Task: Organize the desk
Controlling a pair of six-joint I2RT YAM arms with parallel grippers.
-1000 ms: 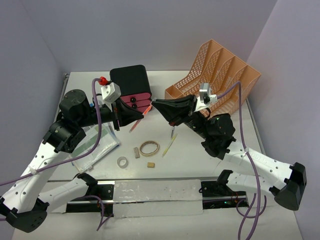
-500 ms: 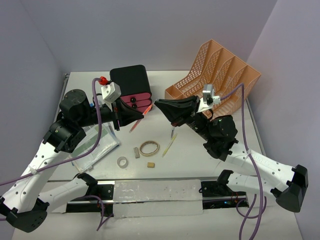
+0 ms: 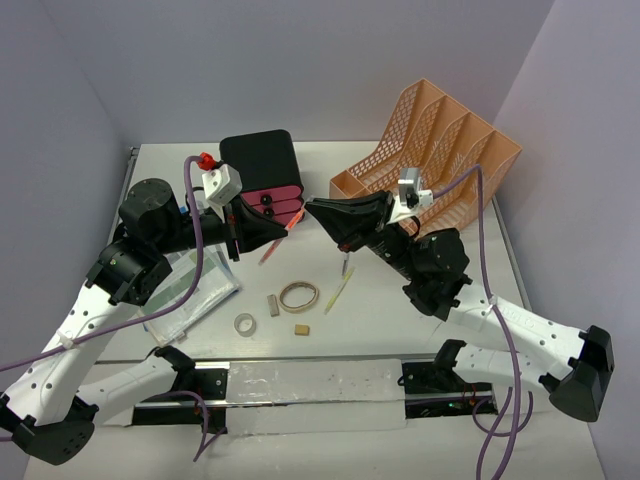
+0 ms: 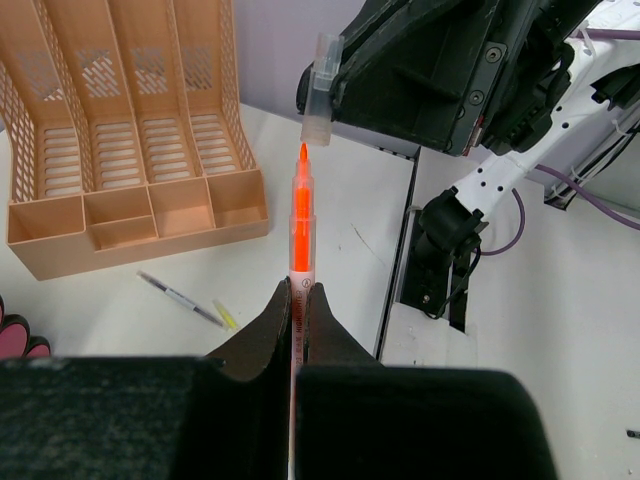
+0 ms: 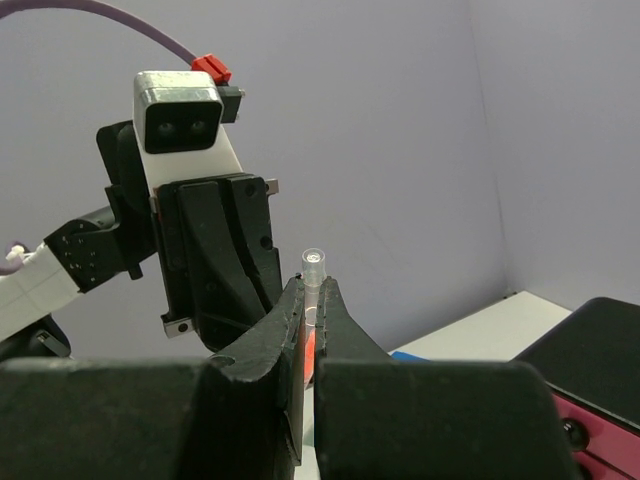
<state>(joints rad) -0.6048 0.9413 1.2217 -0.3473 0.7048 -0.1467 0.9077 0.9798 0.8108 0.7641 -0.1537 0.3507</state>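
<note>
The left gripper (image 4: 302,300) was clamped tight on an orange marker (image 4: 301,225), its bare tip pointing out past the fingers. Facing it, the right gripper (image 5: 311,300) was pinched shut on the marker's clear cap (image 5: 314,270). The cap hung just beyond the tip, with a small gap showing between them in the left wrist view. Both were held in the air over the middle of the desk (image 3: 370,320), the wide white tabletop under everything, in front of the black drawer box (image 3: 262,160) at the far side. The file rack (image 3: 440,140) stood at the far right.

Compared with a second earlier, the left arm had not moved. The right arm had edged back to the right half a second ago and was back where it started. The two tape rolls (image 3: 244,323) lay unchanged near the front.
</note>
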